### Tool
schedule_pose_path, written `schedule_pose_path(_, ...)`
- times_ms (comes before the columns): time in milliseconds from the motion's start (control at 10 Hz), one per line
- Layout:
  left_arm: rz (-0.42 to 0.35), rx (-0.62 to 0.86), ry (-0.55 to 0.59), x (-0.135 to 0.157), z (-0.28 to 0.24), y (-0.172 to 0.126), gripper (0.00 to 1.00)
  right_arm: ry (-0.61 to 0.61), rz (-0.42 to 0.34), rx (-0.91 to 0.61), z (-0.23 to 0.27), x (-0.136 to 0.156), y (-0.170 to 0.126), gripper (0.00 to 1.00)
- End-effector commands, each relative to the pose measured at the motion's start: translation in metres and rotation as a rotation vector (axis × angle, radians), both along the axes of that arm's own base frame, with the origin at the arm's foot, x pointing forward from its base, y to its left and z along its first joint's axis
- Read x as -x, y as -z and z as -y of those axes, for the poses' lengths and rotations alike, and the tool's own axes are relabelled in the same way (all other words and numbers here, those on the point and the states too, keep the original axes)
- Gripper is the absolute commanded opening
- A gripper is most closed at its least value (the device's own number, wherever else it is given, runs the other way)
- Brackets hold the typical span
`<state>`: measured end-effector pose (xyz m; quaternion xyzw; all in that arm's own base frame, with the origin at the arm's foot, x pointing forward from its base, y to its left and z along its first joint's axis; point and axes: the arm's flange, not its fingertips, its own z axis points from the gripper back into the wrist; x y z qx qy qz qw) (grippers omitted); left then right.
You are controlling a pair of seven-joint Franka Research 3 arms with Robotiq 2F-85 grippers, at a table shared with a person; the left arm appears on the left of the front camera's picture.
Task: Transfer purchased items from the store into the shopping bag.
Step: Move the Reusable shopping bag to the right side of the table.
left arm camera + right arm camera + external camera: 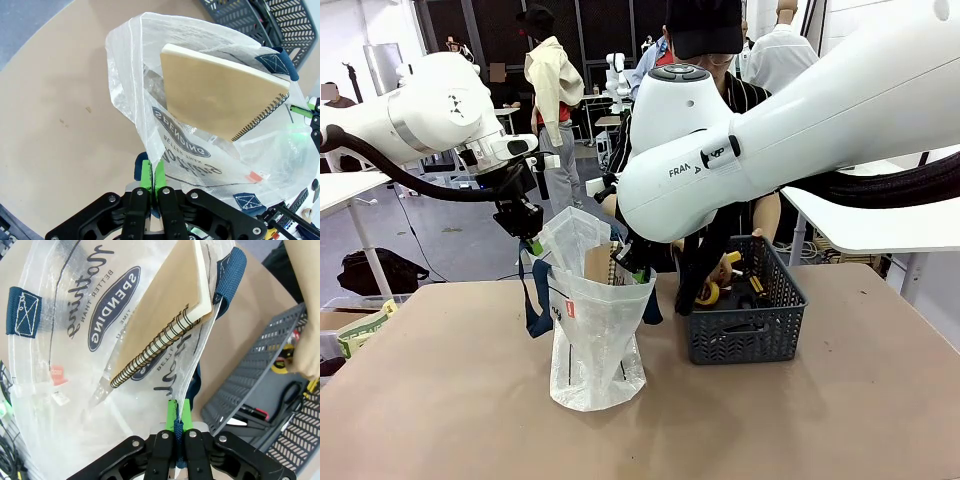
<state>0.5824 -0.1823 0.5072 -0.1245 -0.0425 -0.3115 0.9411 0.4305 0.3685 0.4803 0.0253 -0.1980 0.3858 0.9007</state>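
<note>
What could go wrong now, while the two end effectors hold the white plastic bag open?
1. The left end effector and right end effector each pinch only a thin edge of the translucent white plastic shopping bag; the film may slip out and the mouth may collapse.
2. The tan spiral-bound notebook leans tilted in the bag's mouth; its wire coil could snag the film or block later items.

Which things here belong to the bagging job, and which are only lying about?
Job: shopping bag, pinched by left end effector and right end effector; spiral notebook in its mouth; grey basket with yellow roll.
Lying about: black bag on floor; white table.
</note>
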Motion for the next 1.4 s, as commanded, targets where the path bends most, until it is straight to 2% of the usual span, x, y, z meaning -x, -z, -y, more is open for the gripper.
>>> schedule_pose_path(0,0.005,0.003,-0.006,0.0013,-0.0018,-0.0014,0.0,0.0,0.002,0.001,0.0007,0.0006,-0.0008,0.0)
schedule_pose_path(1300,0.005,0.003,-0.006,0.0013,-0.0018,-0.0014,0.0,0.0,0.002,0.001,0.0007,0.0006,-0.0008,0.0)
